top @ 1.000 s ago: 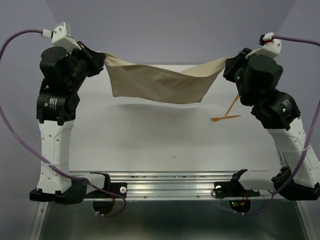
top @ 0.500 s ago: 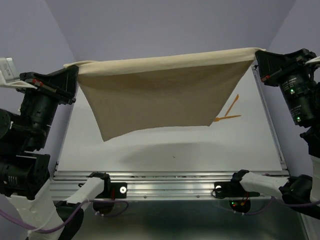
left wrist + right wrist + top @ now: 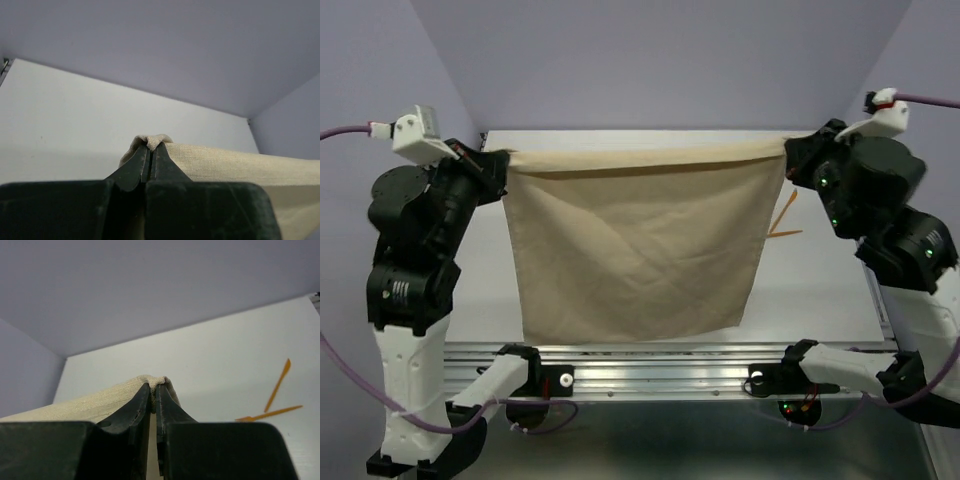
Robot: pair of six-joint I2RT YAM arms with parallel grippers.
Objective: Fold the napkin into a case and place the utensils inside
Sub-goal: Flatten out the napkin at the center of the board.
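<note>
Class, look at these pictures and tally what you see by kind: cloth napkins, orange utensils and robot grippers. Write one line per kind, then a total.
napkin: 1
orange utensils: 2
grippers, the left gripper and the right gripper: 2
Total: 5

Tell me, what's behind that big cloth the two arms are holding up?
The white table, with two orange utensils peeking past the right edge of the napkin; the right wrist view shows both whole. Whatever else lies behind the cloth is covered.
</note>
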